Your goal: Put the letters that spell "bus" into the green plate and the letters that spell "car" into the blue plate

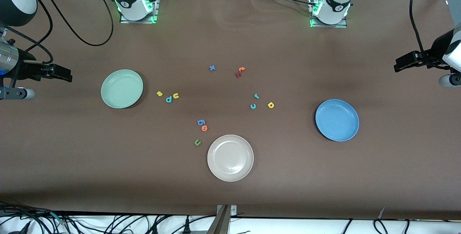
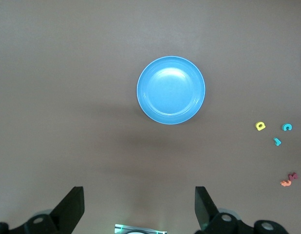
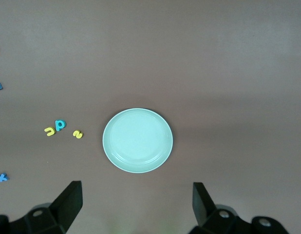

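The empty green plate [image 1: 121,88] [image 3: 137,140] lies toward the right arm's end. Beside it sit the yellow "s" [image 1: 159,93] [image 3: 78,134], teal "b" [image 1: 168,99] [image 3: 60,124] and yellow-orange "u" [image 1: 175,95] [image 3: 49,130]. The empty blue plate [image 1: 337,120] [image 2: 171,90] lies toward the left arm's end, with the teal "r" [image 1: 256,95] [image 2: 277,142], teal "c" [image 1: 253,106] [image 2: 287,127] and yellow "a" [image 1: 271,105] [image 2: 260,126] nearby. My right gripper [image 1: 69,74] [image 3: 137,202] hangs open high over its table end. My left gripper [image 1: 395,66] [image 2: 139,204] hangs open high over its end. Neither holds anything.
A cream-white plate [image 1: 230,157] sits near the front camera. Close to it lie a dark green "u" [image 1: 197,142], an orange "o" [image 1: 204,128] and a blue letter [image 1: 201,122]. Farther back are a blue "x" [image 1: 212,68], an orange "t" [image 1: 241,69] and a dark red letter [image 1: 238,74].
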You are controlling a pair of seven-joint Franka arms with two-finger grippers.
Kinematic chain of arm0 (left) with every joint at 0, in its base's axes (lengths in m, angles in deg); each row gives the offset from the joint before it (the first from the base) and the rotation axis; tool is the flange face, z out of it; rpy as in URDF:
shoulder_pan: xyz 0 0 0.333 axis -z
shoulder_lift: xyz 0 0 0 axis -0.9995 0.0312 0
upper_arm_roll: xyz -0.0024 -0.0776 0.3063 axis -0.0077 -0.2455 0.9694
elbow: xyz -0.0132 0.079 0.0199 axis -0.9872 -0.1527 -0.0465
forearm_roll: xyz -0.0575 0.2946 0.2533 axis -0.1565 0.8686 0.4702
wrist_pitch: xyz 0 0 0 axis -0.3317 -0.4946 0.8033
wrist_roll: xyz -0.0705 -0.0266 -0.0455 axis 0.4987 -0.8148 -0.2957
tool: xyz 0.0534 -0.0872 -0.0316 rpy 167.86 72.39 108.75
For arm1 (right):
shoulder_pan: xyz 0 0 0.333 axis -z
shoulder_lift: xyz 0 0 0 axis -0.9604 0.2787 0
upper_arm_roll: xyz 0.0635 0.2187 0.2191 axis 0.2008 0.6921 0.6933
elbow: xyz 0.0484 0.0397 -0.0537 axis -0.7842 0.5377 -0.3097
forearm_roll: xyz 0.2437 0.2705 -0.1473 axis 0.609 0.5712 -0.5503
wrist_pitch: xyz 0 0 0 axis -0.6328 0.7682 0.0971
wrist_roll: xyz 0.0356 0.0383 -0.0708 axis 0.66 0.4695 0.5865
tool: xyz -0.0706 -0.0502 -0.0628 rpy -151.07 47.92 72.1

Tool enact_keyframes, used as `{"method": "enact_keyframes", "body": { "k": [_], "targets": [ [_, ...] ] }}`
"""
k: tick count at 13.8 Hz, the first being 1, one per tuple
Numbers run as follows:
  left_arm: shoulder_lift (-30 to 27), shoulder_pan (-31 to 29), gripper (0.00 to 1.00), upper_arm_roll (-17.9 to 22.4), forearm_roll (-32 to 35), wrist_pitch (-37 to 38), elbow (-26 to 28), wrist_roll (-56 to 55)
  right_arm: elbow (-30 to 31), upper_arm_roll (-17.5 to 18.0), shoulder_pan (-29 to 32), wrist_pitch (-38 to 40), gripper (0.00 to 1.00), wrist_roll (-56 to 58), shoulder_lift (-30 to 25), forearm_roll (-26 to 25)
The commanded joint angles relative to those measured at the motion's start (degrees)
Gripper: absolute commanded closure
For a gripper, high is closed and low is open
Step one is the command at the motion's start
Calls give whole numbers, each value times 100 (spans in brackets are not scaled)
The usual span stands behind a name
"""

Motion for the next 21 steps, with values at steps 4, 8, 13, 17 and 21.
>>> {"method": "enact_keyframes", "body": {
  "k": [4,8,13,17,21],
  "targets": [
    [6,15,0,-12,-79,16,-61,70,-4,12,-23,84,0,-614,-14,88],
    [260,120,0,-21,-245,-10,-52,17,-4,47,-277,84,0,-2116,-14,106],
    [1050,120,0,-12,-633,-450,-44,43,-4,47,-927,23,0,-4619,337,394],
    [1314,330,0,-65,-1053,-1073,105,-1,48,47,-1253,-276,0,-6257,697,958],
    [1667,1050,0,-65,-1063,-2098,578,-525,697,47,-1578,-898,1,-7128,838,1002]
  ]
}}
